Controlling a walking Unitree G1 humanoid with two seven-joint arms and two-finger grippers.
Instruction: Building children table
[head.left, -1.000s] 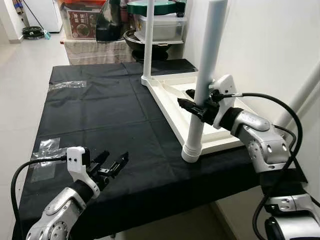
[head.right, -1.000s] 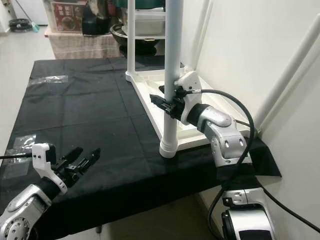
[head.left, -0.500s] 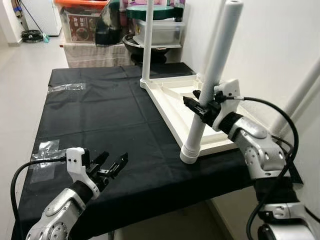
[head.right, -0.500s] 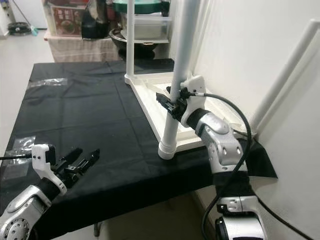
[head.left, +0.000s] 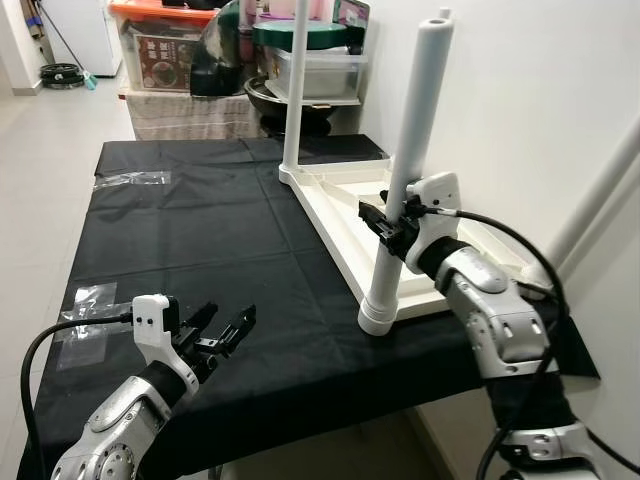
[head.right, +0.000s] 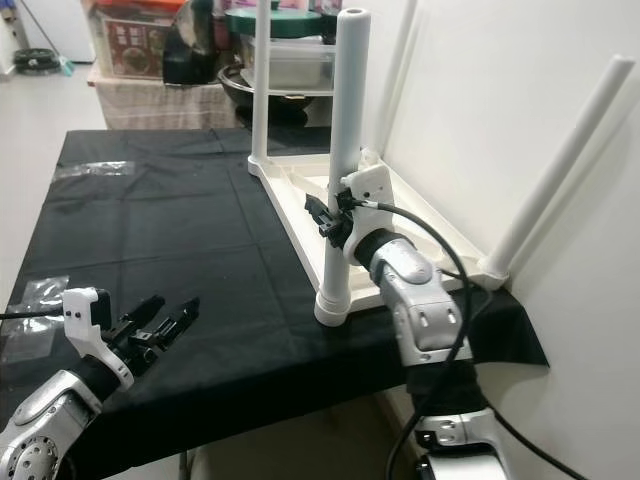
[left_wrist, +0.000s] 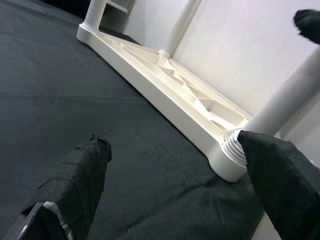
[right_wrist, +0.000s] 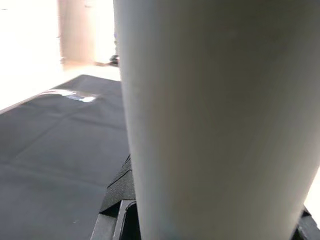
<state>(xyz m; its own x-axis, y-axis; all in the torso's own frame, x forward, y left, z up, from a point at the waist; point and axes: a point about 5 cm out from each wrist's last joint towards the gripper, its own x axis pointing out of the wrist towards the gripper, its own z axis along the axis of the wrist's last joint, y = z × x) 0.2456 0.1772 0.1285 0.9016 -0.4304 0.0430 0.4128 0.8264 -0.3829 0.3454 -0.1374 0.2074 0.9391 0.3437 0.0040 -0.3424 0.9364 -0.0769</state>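
Nearest the robot, the left gripper (head.left: 222, 333) hovers low over the black cloth (head.left: 200, 240) covering the tabletop, its jaws spread and holding nothing; it sits well apart from the white children's table (head.left: 345, 210), probably kept clear and ready while the other arm works. Farther in, the right gripper (head.left: 385, 222) has its jaws clamped around the near leg (head.left: 405, 175) at about mid-height, most likely to steady or turn it into the corner socket (head.left: 378, 315) at that corner of the children's table. The children's table lies upside down on the cloth, toward the wall side, which puts its ribbed underside up so legs can be set in from above. It is smooth white plastic, with a raised rim and diagonal ribs. Beyond the near leg, a second leg (head.left: 297, 85) stands upright at the far corner, and another (head.right: 560, 170) slants up beside the wall.
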